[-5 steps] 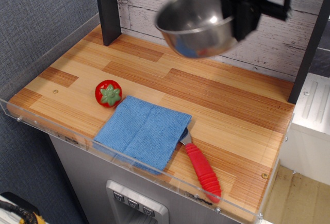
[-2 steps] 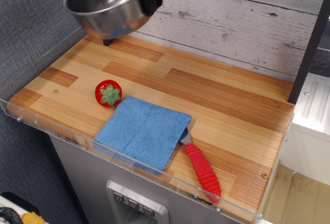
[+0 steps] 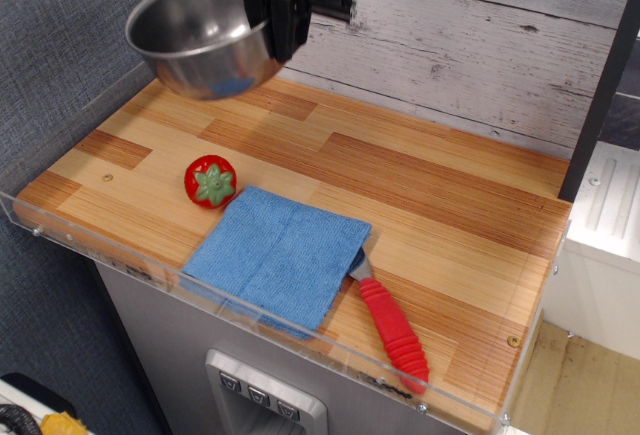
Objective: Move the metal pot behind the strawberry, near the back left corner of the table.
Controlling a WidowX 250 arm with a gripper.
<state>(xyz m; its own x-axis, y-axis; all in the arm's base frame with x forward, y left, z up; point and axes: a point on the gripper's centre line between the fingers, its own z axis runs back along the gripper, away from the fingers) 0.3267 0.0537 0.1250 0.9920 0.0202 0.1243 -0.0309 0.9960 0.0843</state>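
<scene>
- While the gripper (image 3: 283, 17) hung at the upper left of the frame, its dark fingers were clamped over the right rim of the metal pot (image 3: 203, 40), holding it in the air.
- The pot, shiny and open side up, sat tilted over the far left corner of the bench (image 3: 430, 205); whether its base touched the wood could not be told.
- Lower in the frame, well apart from the pot, the strawberry (image 3: 210, 181) lay on the bench at left of centre, its green cap facing the camera.
- Just right of the strawberry, a blue cloth (image 3: 277, 252) lay flat, reaching to the near edge.
- A utensil with a red ribbed handle (image 3: 393, 332) lay at the cloth's right corner, angled toward the lower right.
- The bench surface was striped light and reddish-brown wood, edged at the front with clear acrylic.
- A whitewashed plank wall (image 3: 480, 45) ran across the top of the frame, and a grey textured panel (image 3: 60, 65) filled the left side.
</scene>
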